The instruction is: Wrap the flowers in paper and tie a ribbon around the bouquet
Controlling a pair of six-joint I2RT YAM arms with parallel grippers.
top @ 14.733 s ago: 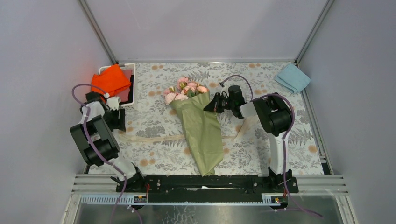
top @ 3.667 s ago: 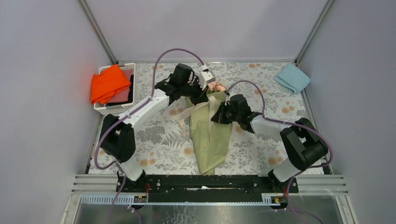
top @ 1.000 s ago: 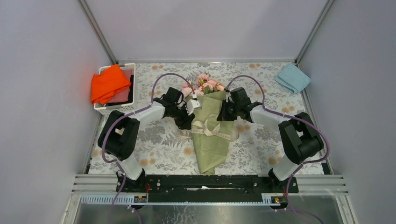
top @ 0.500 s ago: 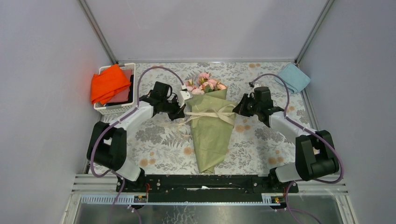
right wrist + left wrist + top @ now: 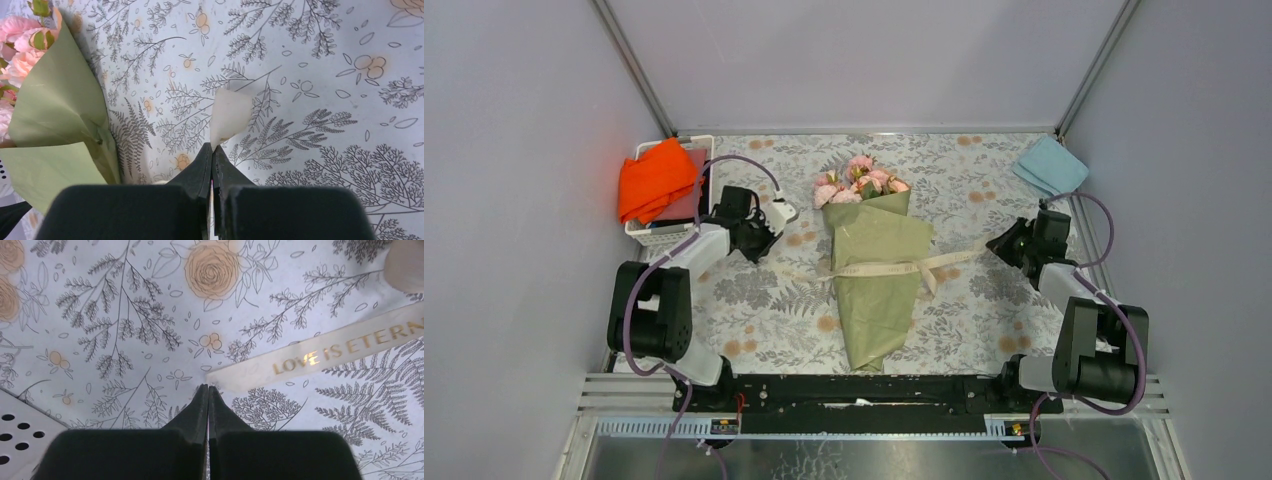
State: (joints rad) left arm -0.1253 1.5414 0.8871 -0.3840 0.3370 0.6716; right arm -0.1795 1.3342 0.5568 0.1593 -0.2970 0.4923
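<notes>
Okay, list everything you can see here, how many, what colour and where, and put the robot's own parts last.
flowers: one bunch, pale pink, at the cone's far end, mid-table
paper: one sheet, olive green, wrapped as a cone, tip toward the arms
ribbon: one, cream with gold lettering, across the cone
basket: one, white, far left
orange cloth: one, orange, on the basket
blue cloth: one, light blue, far right
table cover: one, white floral print, under everything
left tool: one, black, shut, tips at the ribbon's left end
right tool: one, black, shut on the ribbon's right end
</notes>
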